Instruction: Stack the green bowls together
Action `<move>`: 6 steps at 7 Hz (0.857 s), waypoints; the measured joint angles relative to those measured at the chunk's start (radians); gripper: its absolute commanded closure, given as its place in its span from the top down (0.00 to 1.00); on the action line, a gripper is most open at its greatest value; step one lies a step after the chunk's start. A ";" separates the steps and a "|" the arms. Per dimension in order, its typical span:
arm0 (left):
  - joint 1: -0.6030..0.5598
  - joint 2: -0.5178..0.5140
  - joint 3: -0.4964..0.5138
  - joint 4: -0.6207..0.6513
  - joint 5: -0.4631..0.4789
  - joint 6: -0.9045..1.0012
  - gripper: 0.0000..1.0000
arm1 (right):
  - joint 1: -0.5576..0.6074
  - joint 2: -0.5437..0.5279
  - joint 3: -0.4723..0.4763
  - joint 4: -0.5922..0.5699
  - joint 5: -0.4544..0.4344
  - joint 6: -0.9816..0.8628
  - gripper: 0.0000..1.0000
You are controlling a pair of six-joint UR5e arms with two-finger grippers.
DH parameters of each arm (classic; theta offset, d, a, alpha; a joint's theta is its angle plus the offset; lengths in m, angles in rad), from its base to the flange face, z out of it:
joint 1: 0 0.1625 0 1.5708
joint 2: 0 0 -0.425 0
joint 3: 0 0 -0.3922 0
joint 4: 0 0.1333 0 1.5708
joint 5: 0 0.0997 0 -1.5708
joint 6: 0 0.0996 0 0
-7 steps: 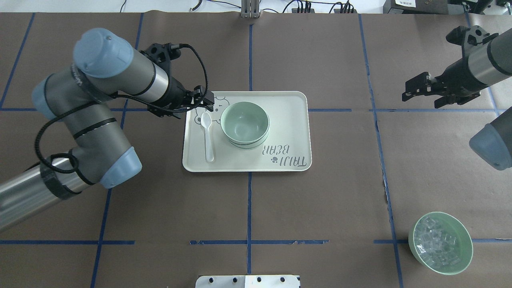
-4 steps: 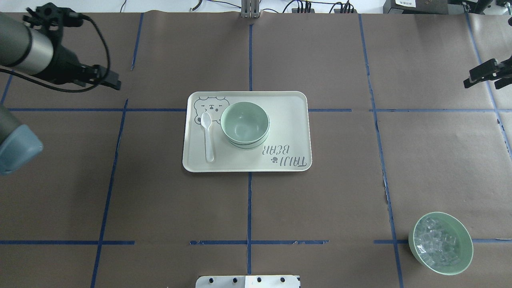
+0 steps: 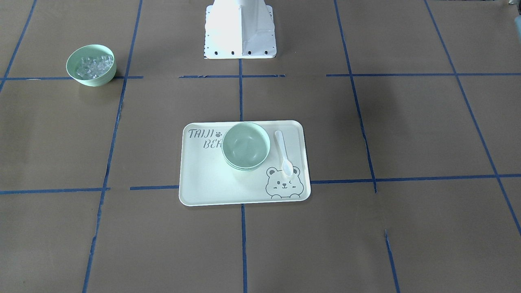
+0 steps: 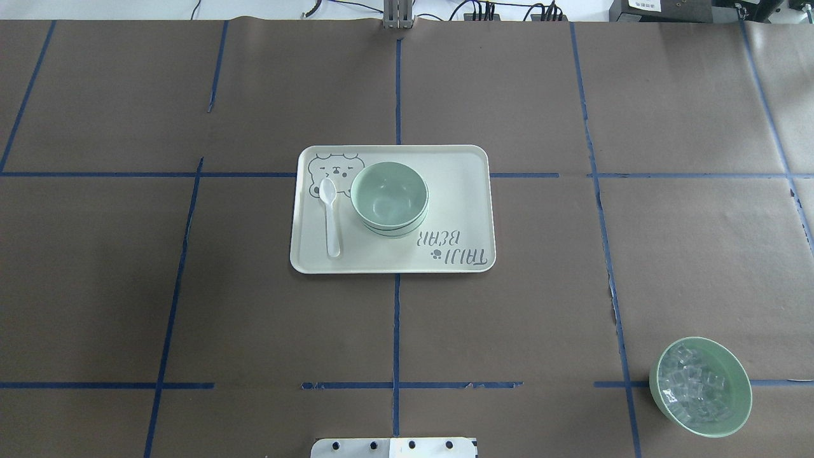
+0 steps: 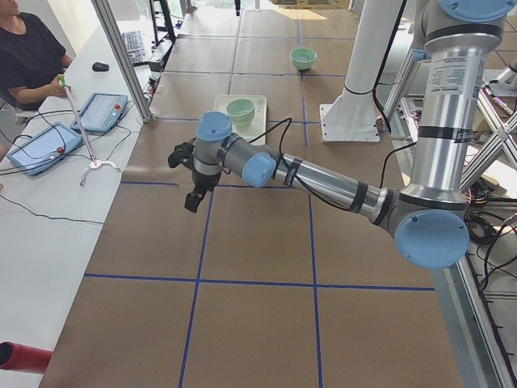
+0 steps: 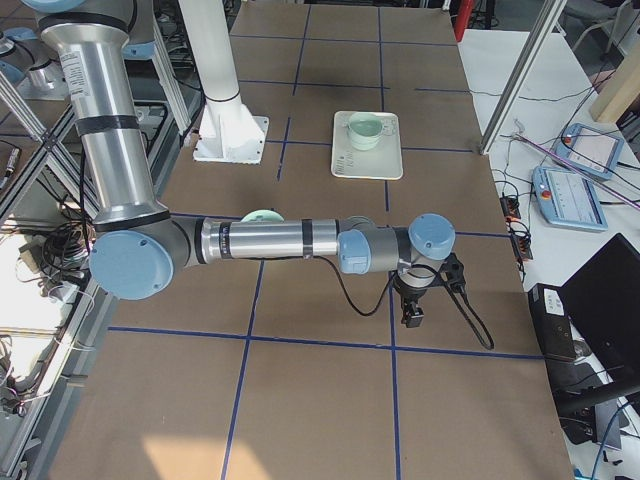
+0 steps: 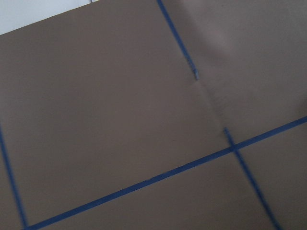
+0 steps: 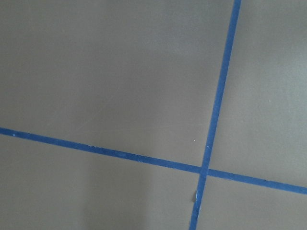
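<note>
The green bowls [image 4: 389, 197] sit nested in one stack on the bear-print tray [image 4: 458, 191]; the stack also shows in the front view [image 3: 246, 145] and small in the side views [image 5: 240, 108] [image 6: 366, 128]. Both arms are out of the overhead and front views. The left gripper [image 5: 192, 202] hangs over bare table far to the left of the tray. The right gripper [image 6: 410, 318] hangs over bare table far to the right. I cannot tell whether either is open or shut. Both wrist views show only brown paper and blue tape.
A white spoon [image 4: 331, 216] lies on the tray left of the stack. A green bowl of clear cubes [image 4: 699, 386] stands at the near right. The white robot base [image 3: 240, 28] is at the table's near middle. An operator sits beyond the far edge in the left view.
Both arms have swung outward, away from the tray, and left the overhead view. The bowl stack, spoon and tray have not moved.
</note>
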 measured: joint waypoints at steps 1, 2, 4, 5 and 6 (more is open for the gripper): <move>-0.049 -0.004 0.046 0.077 -0.009 0.032 1.00 | 0.025 0.041 0.001 -0.128 -0.014 -0.103 1.00; -0.066 -0.008 0.060 0.137 -0.024 -0.008 1.00 | 0.036 0.052 0.001 -0.183 -0.026 -0.147 1.00; -0.069 0.000 0.045 0.172 -0.091 -0.124 1.00 | 0.025 0.036 -0.006 -0.189 -0.033 -0.160 1.00; -0.066 0.020 0.026 0.171 -0.107 -0.145 1.00 | 0.017 0.014 -0.003 -0.154 -0.030 -0.155 1.00; -0.061 0.035 0.021 0.165 -0.113 -0.153 1.00 | 0.014 -0.008 0.014 -0.124 -0.027 -0.149 1.00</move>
